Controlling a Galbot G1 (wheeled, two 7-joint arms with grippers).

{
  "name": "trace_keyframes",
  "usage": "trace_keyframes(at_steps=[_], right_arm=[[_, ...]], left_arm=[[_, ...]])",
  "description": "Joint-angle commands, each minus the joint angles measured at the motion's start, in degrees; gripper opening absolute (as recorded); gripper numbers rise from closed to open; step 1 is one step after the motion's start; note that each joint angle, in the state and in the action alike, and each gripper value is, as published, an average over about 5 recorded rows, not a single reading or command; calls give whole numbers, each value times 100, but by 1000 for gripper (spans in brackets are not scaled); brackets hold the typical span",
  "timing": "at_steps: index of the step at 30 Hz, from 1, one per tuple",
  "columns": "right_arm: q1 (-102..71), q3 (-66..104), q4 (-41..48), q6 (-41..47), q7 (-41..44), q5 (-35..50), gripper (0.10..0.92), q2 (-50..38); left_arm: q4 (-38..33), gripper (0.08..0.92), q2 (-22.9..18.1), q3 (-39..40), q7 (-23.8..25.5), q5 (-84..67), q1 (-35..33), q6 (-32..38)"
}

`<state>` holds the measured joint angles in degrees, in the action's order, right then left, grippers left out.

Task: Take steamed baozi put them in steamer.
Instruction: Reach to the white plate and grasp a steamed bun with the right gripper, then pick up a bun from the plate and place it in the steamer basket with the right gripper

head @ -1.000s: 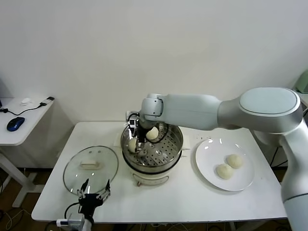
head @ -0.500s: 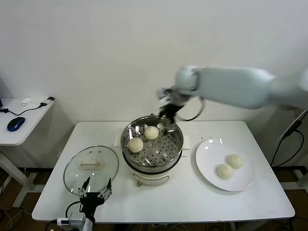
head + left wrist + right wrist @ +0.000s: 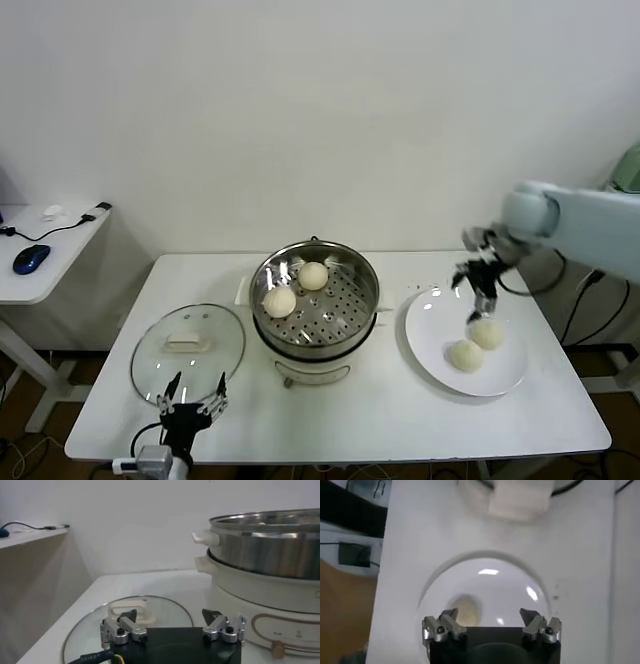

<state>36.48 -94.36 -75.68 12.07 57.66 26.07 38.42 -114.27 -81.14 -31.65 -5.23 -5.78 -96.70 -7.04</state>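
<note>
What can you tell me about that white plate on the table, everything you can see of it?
The white plate is round, flat and glossy, lying level on the white table right of the steamer. Two cream steamed baozi sit on it, side by side. The right gripper hangs open above it, touching nothing.

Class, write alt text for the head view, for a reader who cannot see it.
The right tool hangs open over a flat white plate holding two cream-white baozi on a white table. Left of the plate, a round shiny steel steamer holds two more buns. A round glass lid lies farther left, with the left tool open near it.
</note>
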Motion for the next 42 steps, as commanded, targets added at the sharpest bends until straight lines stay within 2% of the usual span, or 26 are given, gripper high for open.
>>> trace_keyframes(at_steps=[1, 8, 21, 27, 32, 35, 39, 42], right_arm=[[-1618, 973, -19, 257, -299, -839, 823, -723], [-2413, 1685, 226, 604, -750, -975, 823, -458], [-2740, 2152, 414, 688, -1079, -1177, 822, -251], [-2548, 2073, 294, 666, -926, -1065, 715, -279], [-1669, 1632, 121, 564, -611, -845, 639, -347], [-489, 972, 108, 319, -301, -565, 637, -187], [1393, -76, 330, -346, 150, 82, 636, 628], [2254, -145, 498, -1074, 469, 490, 636, 1458]], left_arm=[[-10, 823, 11, -9, -3, -21, -7, 5], [-11, 823, -23, 1, -7, 10, -57, 14], [26, 823, 26, 14, -5, 13, -40, 14], [52, 823, 39, 25, -15, 15, -20, 19], [32, 823, 48, 24, -25, 22, -45, 22], [-16, 823, 35, 25, -25, 30, -64, 10], [-88, 823, 25, 25, -22, 51, -99, -3], [-138, 823, 25, 36, -22, 71, -124, -6]])
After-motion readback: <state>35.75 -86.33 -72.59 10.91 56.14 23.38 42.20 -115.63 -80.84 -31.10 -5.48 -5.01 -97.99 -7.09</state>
